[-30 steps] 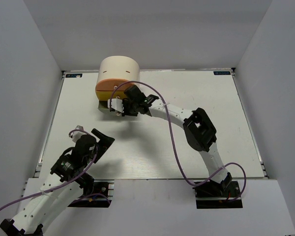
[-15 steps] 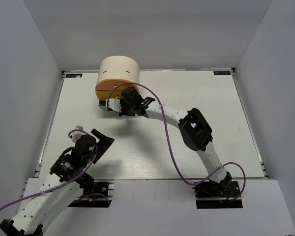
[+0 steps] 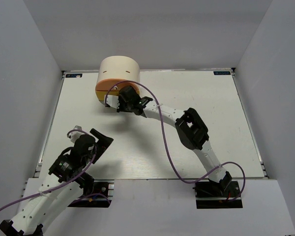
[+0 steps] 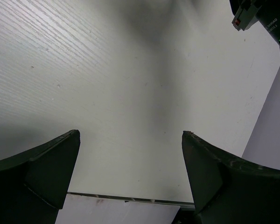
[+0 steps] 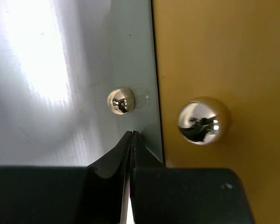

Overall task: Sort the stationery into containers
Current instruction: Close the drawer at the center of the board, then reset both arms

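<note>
Yellow drawer and its shiny knob sit right before my right hand, fingers pressed together, at the counter's far edge; my left hand hangs spread by the near-left corner.

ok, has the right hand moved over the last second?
Yes. In the top view the right hand has shifted left and up-frame, closing in on the cream cabinet.

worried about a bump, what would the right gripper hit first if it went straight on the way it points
Likely the pale panel, right next to its small knob and beside the orange drawer. The right gripper has its jaws shut, and the gap ahead is hard to judge.
</note>
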`<state>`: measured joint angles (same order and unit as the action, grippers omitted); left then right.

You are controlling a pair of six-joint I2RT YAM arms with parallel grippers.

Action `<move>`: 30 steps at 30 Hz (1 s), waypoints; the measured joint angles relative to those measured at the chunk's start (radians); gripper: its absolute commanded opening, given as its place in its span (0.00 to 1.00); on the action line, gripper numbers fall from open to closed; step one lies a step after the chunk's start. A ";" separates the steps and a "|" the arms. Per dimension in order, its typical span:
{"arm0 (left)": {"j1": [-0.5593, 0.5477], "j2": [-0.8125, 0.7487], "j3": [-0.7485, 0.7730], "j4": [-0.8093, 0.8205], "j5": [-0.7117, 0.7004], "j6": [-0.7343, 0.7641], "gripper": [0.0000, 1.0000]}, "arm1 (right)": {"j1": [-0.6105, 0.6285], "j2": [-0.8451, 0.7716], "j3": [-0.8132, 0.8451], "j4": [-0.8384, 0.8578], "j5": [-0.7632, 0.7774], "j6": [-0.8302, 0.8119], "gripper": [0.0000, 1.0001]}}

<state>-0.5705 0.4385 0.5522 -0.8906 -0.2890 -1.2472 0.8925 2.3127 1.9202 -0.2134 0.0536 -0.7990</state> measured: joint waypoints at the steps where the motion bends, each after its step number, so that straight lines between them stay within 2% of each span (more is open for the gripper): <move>1: 0.000 0.000 0.000 0.000 0.000 0.000 1.00 | 0.000 0.000 -0.002 0.008 0.008 0.000 0.00; 11: 0.000 0.000 0.000 0.000 -0.003 -0.003 1.00 | 0.001 0.000 -0.030 0.071 0.064 -0.002 0.00; 17: 0.000 0.000 0.000 0.002 -0.003 -0.002 1.00 | -0.002 -0.012 -0.060 0.064 0.014 0.004 0.00; 23: 0.000 -0.018 0.000 0.040 0.003 0.030 1.00 | -0.007 -0.191 -0.245 -0.013 -0.141 0.045 0.00; 28: 0.000 -0.050 0.000 0.136 0.029 0.104 1.00 | -0.014 -0.406 -0.331 -0.060 -0.229 0.135 0.16; 30: 0.000 -0.049 0.000 0.182 0.043 0.146 1.00 | -0.029 -0.476 -0.334 -0.082 -0.265 0.193 0.20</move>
<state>-0.5705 0.3897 0.5526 -0.7086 -0.2455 -1.1011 0.8639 1.8362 1.5864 -0.2955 -0.2115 -0.6064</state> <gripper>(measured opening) 0.997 0.166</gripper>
